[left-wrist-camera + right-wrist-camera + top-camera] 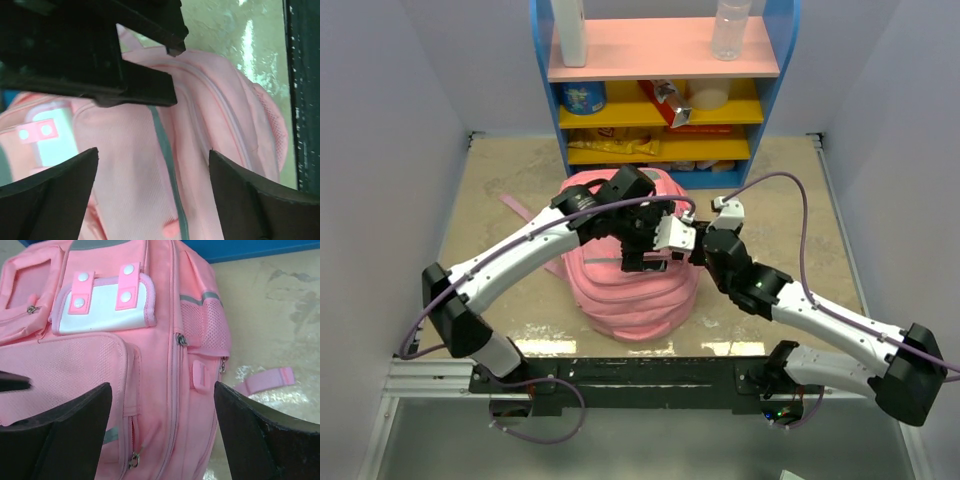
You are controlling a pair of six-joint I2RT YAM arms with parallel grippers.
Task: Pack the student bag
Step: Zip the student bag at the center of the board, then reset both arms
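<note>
The pink student bag [635,290] lies on the table in front of the shelf, zipped, its front pockets and a white patch [102,310] facing up. My left gripper [642,250] hovers open just over the bag's top, a grey zip strip [167,160] running between its jaws with nothing held. My right gripper [670,240] faces it from the right, also open, its jaws spread over the bag's side zip [172,405] without gripping. Close together above the bag sit the two grippers. A pink strap [265,382] trails on the table beside the bag.
A blue shelf unit [665,80] stands right behind the bag, with a clear bottle [730,28], a white bottle [570,30], a blue tub [582,97] and packets on its boards. Grey walls close in left and right. Another strap [520,210] lies to the bag's left.
</note>
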